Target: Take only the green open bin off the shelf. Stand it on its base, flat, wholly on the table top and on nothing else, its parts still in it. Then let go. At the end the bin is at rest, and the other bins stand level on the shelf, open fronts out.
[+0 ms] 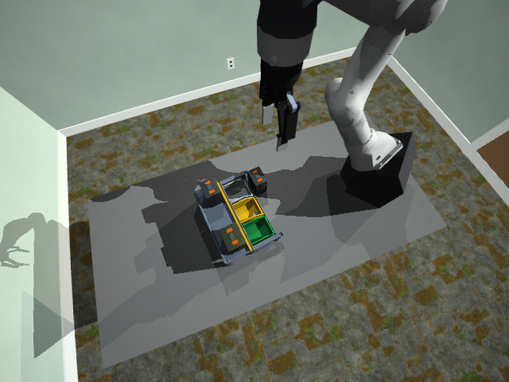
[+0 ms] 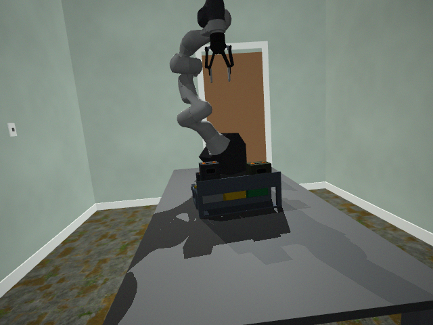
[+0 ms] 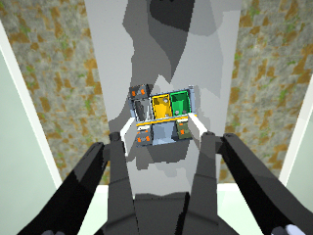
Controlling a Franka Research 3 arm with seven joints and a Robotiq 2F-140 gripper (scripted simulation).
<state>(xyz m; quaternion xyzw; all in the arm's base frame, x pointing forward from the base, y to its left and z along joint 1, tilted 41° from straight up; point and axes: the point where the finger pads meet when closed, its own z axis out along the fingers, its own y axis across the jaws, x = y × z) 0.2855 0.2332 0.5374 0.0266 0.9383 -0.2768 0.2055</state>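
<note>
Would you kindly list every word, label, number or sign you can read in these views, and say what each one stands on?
No readable text appears in any view.
The green bin, the yellow bin and the shelf show no lettering.
The dark boxes carry orange patches only, with nothing legible.
The wall plate is blank.
The open gripper shows no brand mark.

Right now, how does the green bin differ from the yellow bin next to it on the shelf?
The green bin is green and sits at the end of the row on the shelf; the yellow bin is yellow and sits in the middle, between the green bin and a grey bin. Both look alike in size, and neither is held.
</note>
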